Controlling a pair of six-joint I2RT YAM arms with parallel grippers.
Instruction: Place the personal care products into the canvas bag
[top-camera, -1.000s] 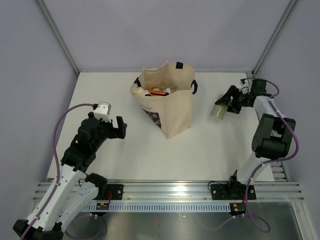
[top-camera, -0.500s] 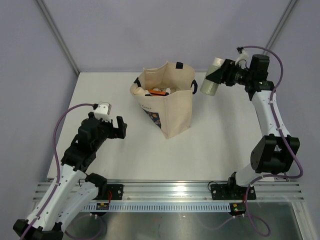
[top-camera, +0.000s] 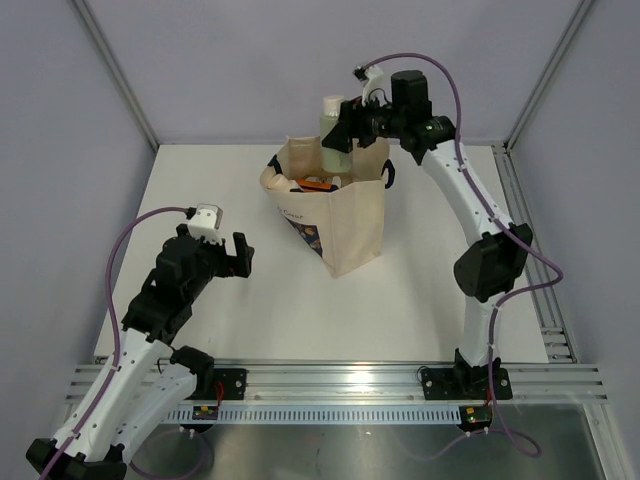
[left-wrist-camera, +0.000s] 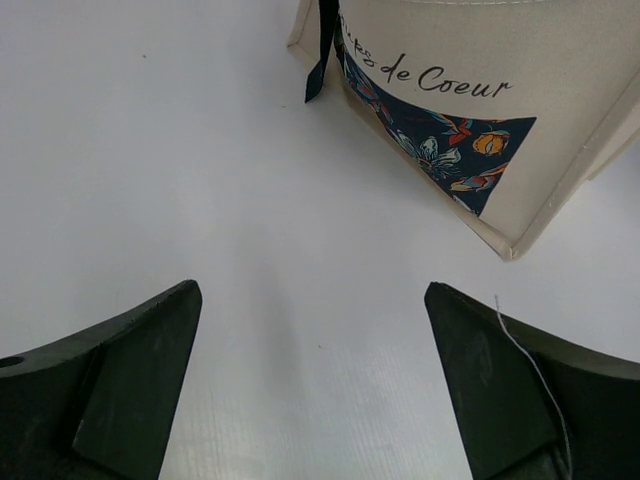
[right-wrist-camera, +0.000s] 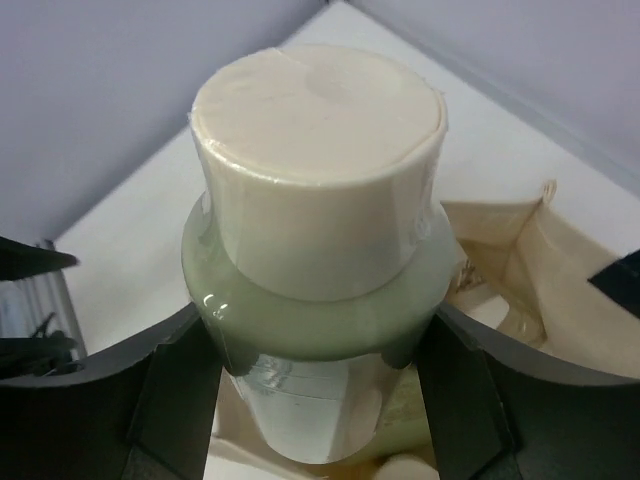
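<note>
The canvas bag (top-camera: 345, 215) stands upright mid-table, its dark flower print (left-wrist-camera: 440, 150) facing my left arm. Above its open mouth my right gripper (top-camera: 343, 128) is shut on a sage-green bottle (top-camera: 333, 130) with a white cap (right-wrist-camera: 318, 165); both fingers (right-wrist-camera: 170, 400) press the bottle's sides, cap pointing up. Inside the bag lie other products, one with orange on it (top-camera: 318, 184). My left gripper (top-camera: 240, 256) hangs open over bare table left of the bag, nothing between its fingers (left-wrist-camera: 130, 380).
The white table (top-camera: 220, 190) is walled by grey panels with metal corner posts (top-camera: 115, 75). The bag's black strap handle (top-camera: 390, 172) hangs on its right side. A rail (top-camera: 340, 380) runs along the near edge.
My right arm has swung the green bottle from the table's far right, up and leftward, to above the bag's mouth. The left arm has not moved.
</note>
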